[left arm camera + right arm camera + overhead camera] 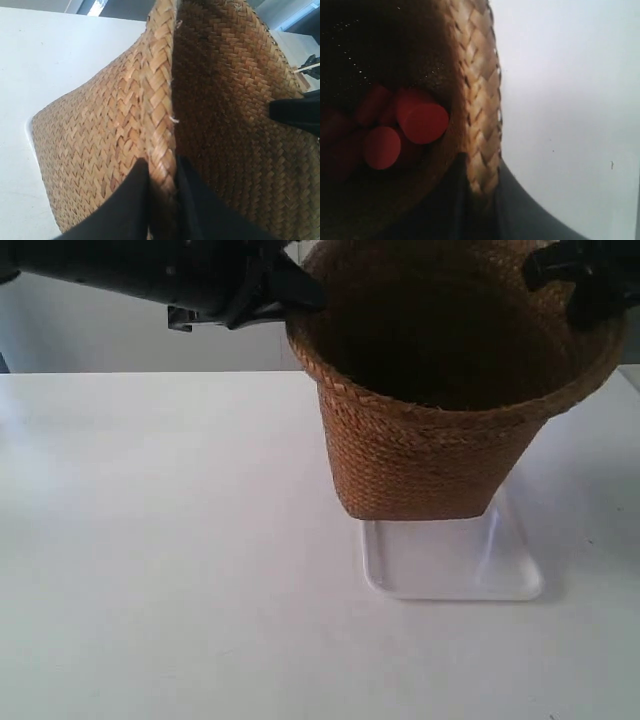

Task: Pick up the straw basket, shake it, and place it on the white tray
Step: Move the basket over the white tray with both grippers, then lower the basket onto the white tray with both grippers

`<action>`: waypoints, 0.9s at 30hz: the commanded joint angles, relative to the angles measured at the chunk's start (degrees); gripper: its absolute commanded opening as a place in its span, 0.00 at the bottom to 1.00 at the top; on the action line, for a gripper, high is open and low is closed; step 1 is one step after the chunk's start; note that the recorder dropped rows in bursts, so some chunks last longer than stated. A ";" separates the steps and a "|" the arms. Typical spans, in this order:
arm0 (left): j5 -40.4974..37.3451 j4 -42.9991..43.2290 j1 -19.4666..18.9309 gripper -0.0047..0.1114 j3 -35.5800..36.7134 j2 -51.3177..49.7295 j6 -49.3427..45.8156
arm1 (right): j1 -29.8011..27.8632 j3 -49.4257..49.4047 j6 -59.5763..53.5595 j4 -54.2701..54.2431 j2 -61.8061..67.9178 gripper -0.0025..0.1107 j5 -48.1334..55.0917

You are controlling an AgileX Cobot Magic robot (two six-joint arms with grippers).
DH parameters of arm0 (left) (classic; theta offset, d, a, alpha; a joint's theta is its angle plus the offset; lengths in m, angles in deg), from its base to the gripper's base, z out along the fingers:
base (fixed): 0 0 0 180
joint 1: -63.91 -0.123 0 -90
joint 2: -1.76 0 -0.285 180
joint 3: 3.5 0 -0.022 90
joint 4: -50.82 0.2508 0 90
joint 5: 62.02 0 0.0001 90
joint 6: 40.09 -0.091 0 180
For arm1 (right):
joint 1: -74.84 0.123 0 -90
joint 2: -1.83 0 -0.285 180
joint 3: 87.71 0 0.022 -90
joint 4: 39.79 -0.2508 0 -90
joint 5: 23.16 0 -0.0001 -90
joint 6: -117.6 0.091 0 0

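**Both hands pinch the basket rim above the tray**

Exterior view: the straw basket hangs between two dark arms. The arm at the exterior view's left meets one side of the rim, and the arm at the exterior view's right, cut off by the frame edge, meets the opposite side. Below the hands, the white tray lies on the desk. The basket's base covers the tray's far part; whether it touches the tray I cannot tell.

Left wrist view: the left hand is clamped on the woven rim, with one finger outside and one inside. Across the basket's mouth, part of the other hand shows.

Right wrist view: the right hand is clamped on the rim likewise. Beyond its inner finger, red cylinders lie in the dark, blurred interior; their number is unclear.
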 commanded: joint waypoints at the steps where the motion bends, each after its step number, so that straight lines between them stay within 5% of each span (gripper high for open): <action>1: 4.47 -3.75 3.46 0.04 -1.03 -1.42 -3.17 | -1.17 1.06 -1.78 5.60 1.54 0.02 1.42; 27: 2.88 -2.14 3.69 0.04 -5.10 -6.53 -3.37 | -1.17 2.35 -1.34 5.08 6.05 0.02 4.84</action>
